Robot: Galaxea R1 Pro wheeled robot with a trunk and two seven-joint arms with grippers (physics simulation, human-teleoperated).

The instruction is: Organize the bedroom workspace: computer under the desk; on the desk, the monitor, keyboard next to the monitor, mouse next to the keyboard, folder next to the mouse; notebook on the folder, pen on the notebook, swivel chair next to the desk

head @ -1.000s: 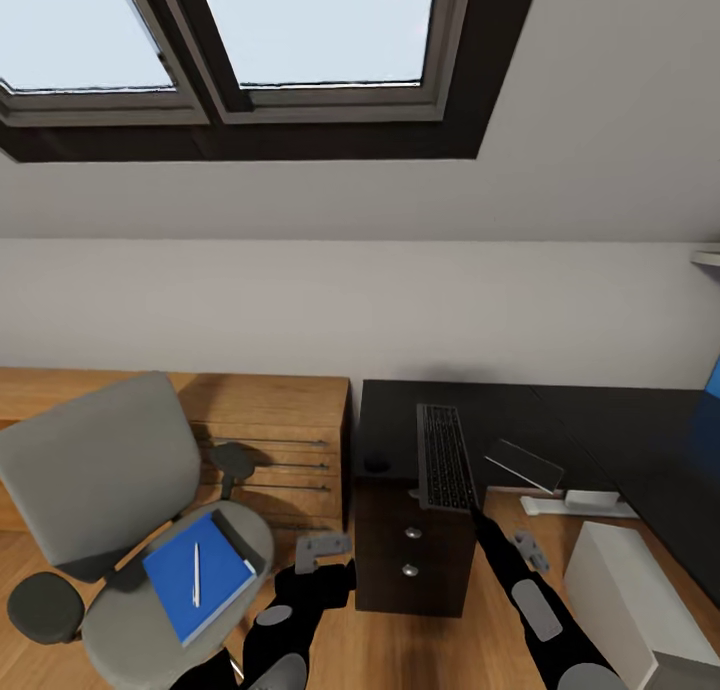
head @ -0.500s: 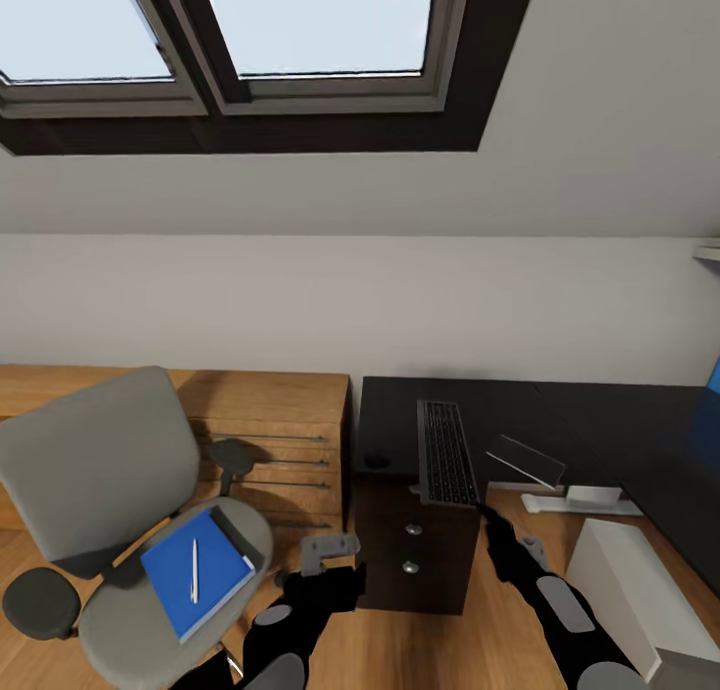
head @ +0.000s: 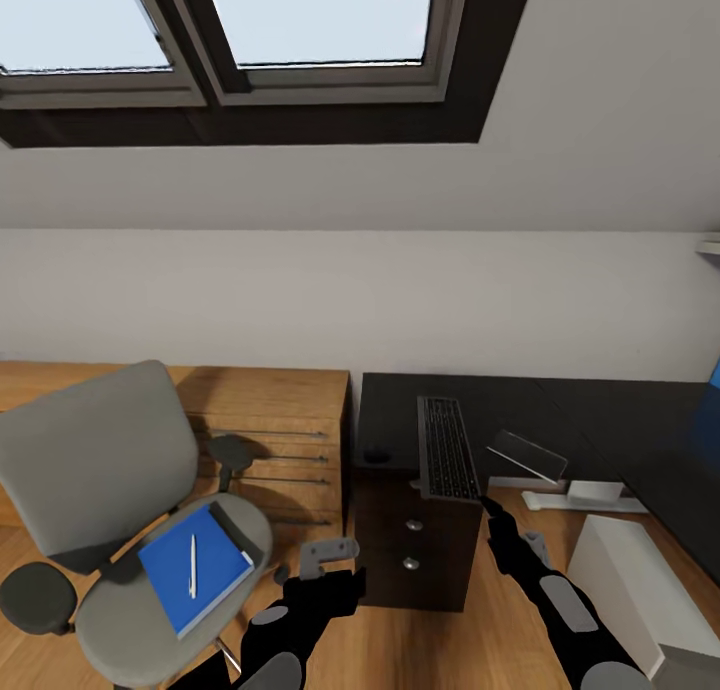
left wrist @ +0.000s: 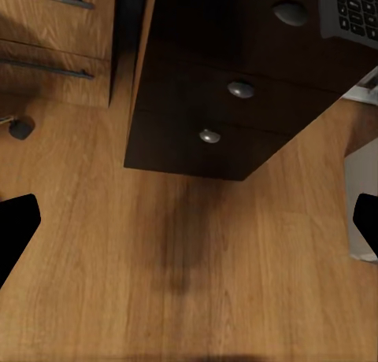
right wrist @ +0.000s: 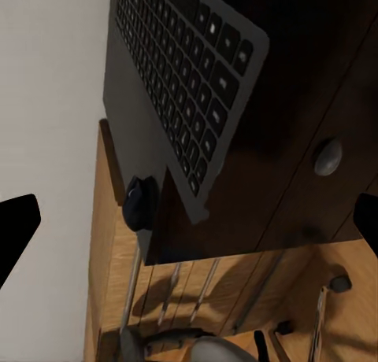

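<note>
One keyboard [head: 446, 460] lies on the desk [head: 390, 420], near end overhanging the drawer unit [head: 412, 550]; mouse [head: 377, 457] just beside it. Folder [head: 195, 568] with pen [head: 192, 566] on swivel chair [head: 120, 510]. Right gripper [head: 487, 507] near keyboard end, left gripper [head: 325, 555] above floor; both spread wide.

The right pincer [head: 487, 504], which touched the keyboard [head: 446, 448] at its near end a second ago, now sits still right by that end, its jaws apart.
</note>
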